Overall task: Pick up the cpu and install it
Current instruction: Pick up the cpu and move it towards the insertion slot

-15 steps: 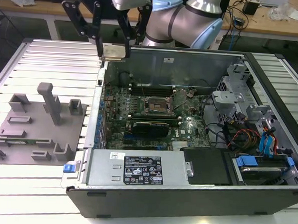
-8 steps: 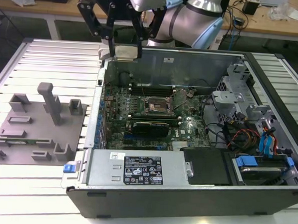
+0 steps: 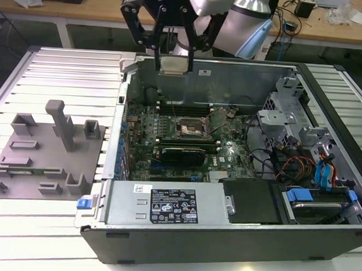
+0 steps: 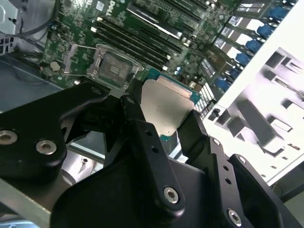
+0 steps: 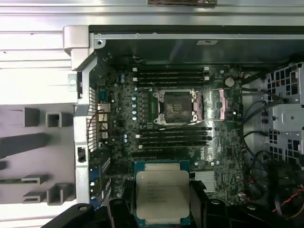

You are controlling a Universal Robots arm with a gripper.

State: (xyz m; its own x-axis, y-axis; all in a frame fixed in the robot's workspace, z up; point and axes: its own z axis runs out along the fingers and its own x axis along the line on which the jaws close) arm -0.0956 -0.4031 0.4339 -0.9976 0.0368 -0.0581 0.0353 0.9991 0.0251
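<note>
One thing matters most on this step, I reckon: keeping the cpu (image 5: 162, 192) flat and square to the socket (image 5: 177, 107) while it's in the air. The gripper (image 3: 175, 57) is clamped on the chip by two opposite edges, with fingers (image 4: 138, 118) pinching either side and the silver lid facing the cameras in both wrist views. That's a thin grip on a flat part, so I'd guess any jerk could twist it in the jaws. Slow and level seems the way to go.

Where it is: in the exterior view the cpu hangs in the gripper in front of the rear wall of the case (image 3: 245, 69), well above the board (image 3: 142, 124) and not over the socket. The socket sits near the middle of the board with its frame flipped open, and nothing in it as far as I can tell. There are memory slots (image 5: 171, 76) on both sides of it.

In the first wrist view the chip's edges look roughly parallel to the socket's, which helps. I can't make out any corner mark, so orientation is unconfirmed. Socket contacts tend to be delicate, so zero sideways sliding on contact, I'd say.
</note>
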